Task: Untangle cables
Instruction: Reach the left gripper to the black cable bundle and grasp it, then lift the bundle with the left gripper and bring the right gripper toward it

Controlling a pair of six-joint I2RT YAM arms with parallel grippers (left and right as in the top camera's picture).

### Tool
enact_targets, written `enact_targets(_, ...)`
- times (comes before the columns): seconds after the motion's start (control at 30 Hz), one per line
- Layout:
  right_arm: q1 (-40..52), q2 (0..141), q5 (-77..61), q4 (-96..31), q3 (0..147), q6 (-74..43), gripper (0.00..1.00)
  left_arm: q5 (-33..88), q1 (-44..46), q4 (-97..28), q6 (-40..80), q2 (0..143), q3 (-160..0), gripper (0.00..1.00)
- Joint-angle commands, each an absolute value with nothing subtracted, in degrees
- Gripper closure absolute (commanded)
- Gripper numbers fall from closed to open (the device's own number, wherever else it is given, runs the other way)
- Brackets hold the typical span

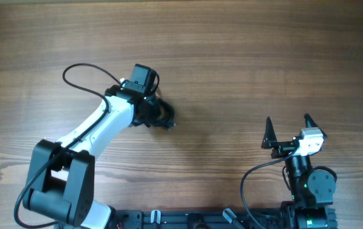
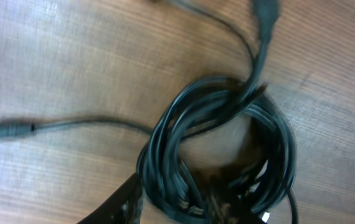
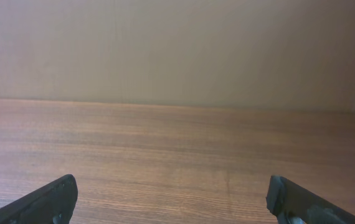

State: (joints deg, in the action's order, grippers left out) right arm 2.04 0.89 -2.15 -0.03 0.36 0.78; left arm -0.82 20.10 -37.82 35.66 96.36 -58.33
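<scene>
The cables (image 2: 227, 143) are thin black cords coiled into one knotted bundle on the wooden table, seen close up in the left wrist view. One loose strand ends in a plug at the left (image 2: 6, 130) and another plug end lies at the top (image 2: 266, 12). In the overhead view the bundle (image 1: 164, 116) peeks out from under my left gripper (image 1: 151, 113). My left gripper (image 2: 184, 202) sits down on the near side of the coil with its fingers closing on several strands. My right gripper (image 1: 290, 130) is open and empty, far to the right of the cables; it also shows in the right wrist view (image 3: 174, 199).
The left arm's own thick black cable (image 1: 79, 73) loops over the table behind the arm. The right arm's base (image 1: 309, 184) stands at the front right edge. A plain wall (image 3: 177, 50) rises beyond the table's far edge.
</scene>
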Motion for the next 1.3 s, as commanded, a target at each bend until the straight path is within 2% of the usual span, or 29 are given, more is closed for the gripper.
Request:
enact_targets(0.0,1.98,0.43,-2.87,0.05,0.3,1.34,0.0,-3.36,19.4,-35.22,23.81,98.63,-57.74,0.68)
enact_targets(0.13,1.98,0.43,-2.87,0.08,0.3,1.34,0.0,-7.14,19.2,-32.49,19.68,103.28,-57.74,0.67)
enact_targets(0.2,1.98,0.43,-2.87,0.08,0.3,1.37,0.0,-9.56,18.7,-32.01,19.68,104.97,-57.74,0.71)
enact_targets(0.23,1.98,0.43,-2.87,0.05,0.3,1.37,0.0,-9.74,18.39,-31.62,19.68,105.23,-57.74,0.78)
enact_targets(0.27,1.98,0.43,-2.87,0.05,0.3,1.37,0.0,-9.74,17.93,-30.98,19.68,105.34,-57.74,0.96)
enact_targets(0.4,1.98,0.43,-2.87,0.08,0.3,1.37,0.0,-13.23,17.74,-32.56,18.39,103.24,-59.29,0.96)
enact_targets(0.5,1.98,0.43,-2.87,0.05,0.3,1.37,0.0,-13.41,17.8,-37.08,9.74,96.27,-63.13,0.96)
enact_targets(0.63,1.98,0.43,-2.87,0.08,0.3,1.37,0.0,-0.05,17.89,-43.31,-14.59,85.08,-63.61,0.96)
enact_targets(0.9,1.98,0.43,-4.27,0.16,0.3,0.67,0.0,12.99,17.89,-44.6,-36.8,81.78,-63.61,0.96)
enact_targets(0.97,1.98,0.43,-8.67,0.62,0.3,-6.33,0.0,13.69,17.89,-44.66,-38.65,81.78,-63.61,0.96)
enact_targets(1.0,1.98,0.43,-10.81,0.78,0.3,-18.09,0.0,13.67,17.89,-44.66,-38.94,81.78,-63.61,0.96)
enact_targets(1.03,1.98,0.62,-12.47,0.82,0.3,-37.19,0.0,13.67,17.91,-44.69,-40.8,81.95,-63.59,0.96)
enact_targets(1.07,1.98,1.26,-14.17,0.95,0.3,-51.31,0.0,13.67,18.11,-44.66,-42.02,82.32,-63.59,0.96)
enact_targets(1.1,1.98,2.42,-16.73,1.26,0.3,-63.57,0.0,13.67,18.28,-44.49,-42.0,82.78,-63.61,0.93)
enact_targets(1.13,1.98,3.29,-17.5,1.32,0.3,-69.93,0.0,13.69,18.26,-44.4,-41.89,83.29,-63.61,0.6)
enact_targets(1.17,1.98,4.27,-17.52,1.34,0.3,-73.08,0.0,13.69,18.26,-44.4,-41.52,83.4,-63.59,0.0)
enact_targets(1.27,1.98,8.54,-14.98,1.21,0.3,-71.88,0.0,13.67,18.24,-44.4,-33.76,83.4,-63.61,0.0)
